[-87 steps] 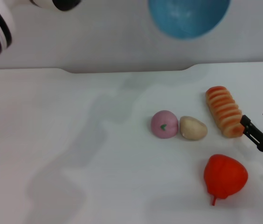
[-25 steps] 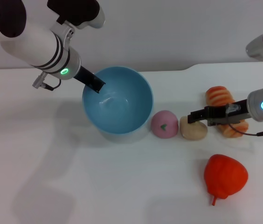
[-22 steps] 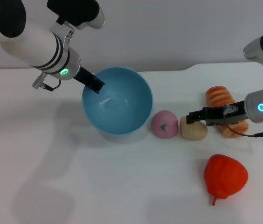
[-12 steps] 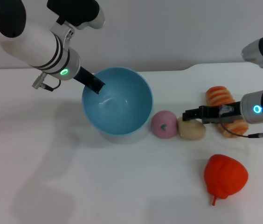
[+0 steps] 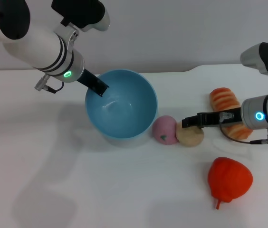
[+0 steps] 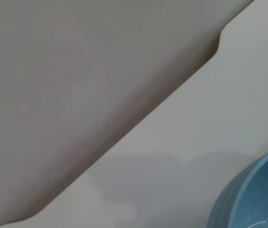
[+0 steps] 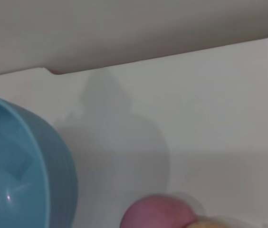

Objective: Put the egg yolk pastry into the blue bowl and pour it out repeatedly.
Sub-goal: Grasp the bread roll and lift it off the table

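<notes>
The blue bowl (image 5: 129, 102) stands left of centre on the white table, and it also shows in the left wrist view as the bowl (image 6: 253, 202) and in the right wrist view as the bowl (image 7: 48, 161). My left gripper (image 5: 97, 88) is shut on its far left rim. The egg yolk pastry (image 5: 190, 137) lies to the bowl's right, pressed against a pink bun. My right gripper (image 5: 186, 122) reaches in from the right and sits low over the pastry's top, touching it. A sliver of the pastry (image 7: 215, 222) shows in the right wrist view.
The pink bun (image 5: 164, 130) lies between bowl and pastry, close to the bowl's wall. A long orange-striped bread (image 5: 225, 100) lies behind my right arm. A red strawberry-shaped item (image 5: 229, 179) sits near the front right. The table's back edge (image 5: 172, 71) meets a grey wall.
The right gripper slid left over the pastry; the pastry shifted left and towards the front, nudging and turning the pink bun. Earlier, the left arm set the bowl down on the table.
</notes>
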You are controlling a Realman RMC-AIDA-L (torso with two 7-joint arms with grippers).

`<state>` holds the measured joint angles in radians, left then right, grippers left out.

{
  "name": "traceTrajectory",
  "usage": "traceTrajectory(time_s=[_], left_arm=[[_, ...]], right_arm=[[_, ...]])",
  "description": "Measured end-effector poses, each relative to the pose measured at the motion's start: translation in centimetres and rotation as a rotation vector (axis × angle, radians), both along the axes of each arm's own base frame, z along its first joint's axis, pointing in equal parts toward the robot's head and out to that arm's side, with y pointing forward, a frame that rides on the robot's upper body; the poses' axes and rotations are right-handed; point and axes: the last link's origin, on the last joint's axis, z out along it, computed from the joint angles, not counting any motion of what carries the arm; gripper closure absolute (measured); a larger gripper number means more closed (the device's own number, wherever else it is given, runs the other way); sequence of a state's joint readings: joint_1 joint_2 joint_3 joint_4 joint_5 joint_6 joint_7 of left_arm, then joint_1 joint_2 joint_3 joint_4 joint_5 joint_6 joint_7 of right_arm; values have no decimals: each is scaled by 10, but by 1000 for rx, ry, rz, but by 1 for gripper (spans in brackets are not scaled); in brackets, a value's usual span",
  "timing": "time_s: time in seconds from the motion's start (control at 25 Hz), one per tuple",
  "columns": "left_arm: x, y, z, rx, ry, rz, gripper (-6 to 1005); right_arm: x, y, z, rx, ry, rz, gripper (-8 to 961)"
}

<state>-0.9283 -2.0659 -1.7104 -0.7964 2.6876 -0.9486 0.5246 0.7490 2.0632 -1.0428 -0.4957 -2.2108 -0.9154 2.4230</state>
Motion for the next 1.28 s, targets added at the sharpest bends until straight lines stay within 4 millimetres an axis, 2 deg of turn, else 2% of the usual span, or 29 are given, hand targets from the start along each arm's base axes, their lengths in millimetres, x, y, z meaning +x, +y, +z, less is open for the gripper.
traceTrajectory(time_s=[0.6, 0.92, 1.12, 1.28], left_arm=[[1, 1, 1, 4, 2, -11, 1000], [1, 1, 1, 3, 4, -15, 999], [1, 2, 1, 4, 5, -15, 999], [1, 2, 1, 4, 5, -16, 999]], right_arm=[[5, -4, -1, 0, 21, -57, 616], [7, -11, -5, -43, 27, -61, 612], [9, -12, -5, -36, 30, -71, 543], [13, -12, -5, -19, 25, -89, 396]])
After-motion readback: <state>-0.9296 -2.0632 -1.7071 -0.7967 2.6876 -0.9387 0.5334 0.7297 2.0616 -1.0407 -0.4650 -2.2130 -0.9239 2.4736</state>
